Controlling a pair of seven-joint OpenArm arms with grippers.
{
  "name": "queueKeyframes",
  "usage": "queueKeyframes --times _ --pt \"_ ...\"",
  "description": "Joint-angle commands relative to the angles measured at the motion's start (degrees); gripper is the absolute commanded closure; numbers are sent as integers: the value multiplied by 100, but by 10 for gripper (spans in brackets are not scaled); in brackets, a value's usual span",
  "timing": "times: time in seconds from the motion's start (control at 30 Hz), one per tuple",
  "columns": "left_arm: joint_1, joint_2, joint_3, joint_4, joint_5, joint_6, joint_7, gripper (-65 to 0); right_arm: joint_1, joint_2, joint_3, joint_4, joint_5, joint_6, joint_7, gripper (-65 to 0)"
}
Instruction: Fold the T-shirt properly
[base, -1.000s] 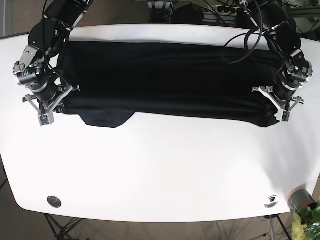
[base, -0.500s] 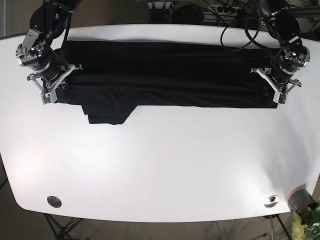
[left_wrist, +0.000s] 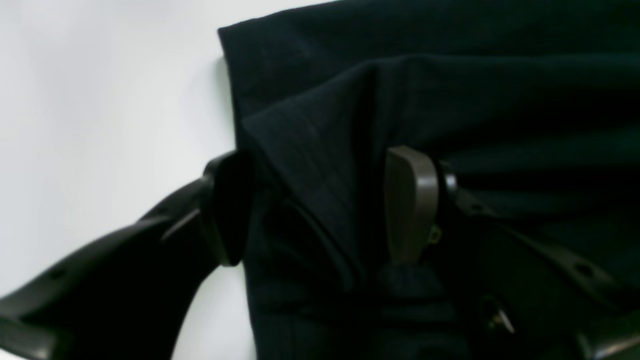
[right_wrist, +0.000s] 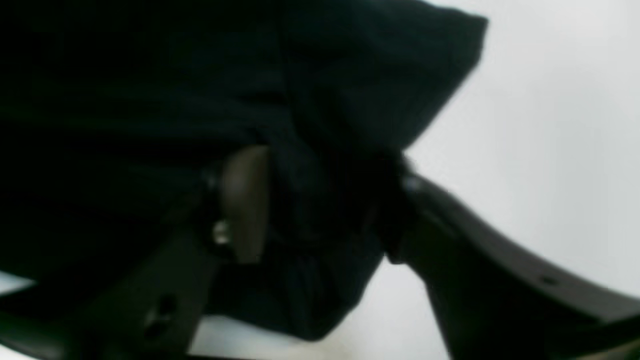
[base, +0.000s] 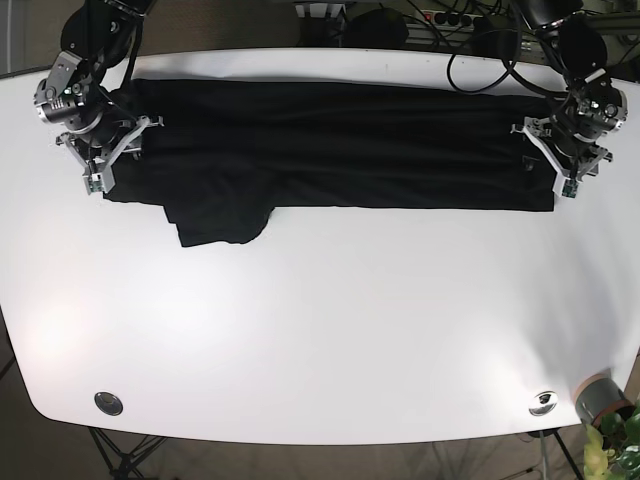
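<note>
On the left side of the base view, my right end effector (base: 97, 160) was at the end of the black T-shirt (base: 340, 145), which lay as a long band across the far part of the white counter (base: 320, 330). In the right wrist view, its jaws stood apart with a bunch of the cloth between them, and I could not tell if they pressed it. One sleeve (base: 220, 222) stuck out below the band near that end. At the right side, my left end effector (left_wrist: 320, 205) had its jaws wide apart around a folded ridge of cloth, not pinching it. To do this step well, I judged that both ends should be set down level, so the edge stayed straight. No brand or writing could be read.
</note>
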Motion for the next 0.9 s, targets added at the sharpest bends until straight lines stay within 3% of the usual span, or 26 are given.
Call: queueKeyframes --times 0.0,0.1,0.33,0.87 --pt "-63 -231 -36 164 -86 36 -82 -357 78 79 38 243 57 -17 107 -415" --pt "-134 -248 -106 498 -429 36 -74 -353 113 79 38 243 66 0 125 -449" --pt "-125 -274 -212 876 -1203 36 -65 -353 632 79 -32 41 66 18 256 -430" --pt "-125 -266 333 -91 -1220 36 -74 -351 2073 79 -1254 -1770 57 -17 327 -430"
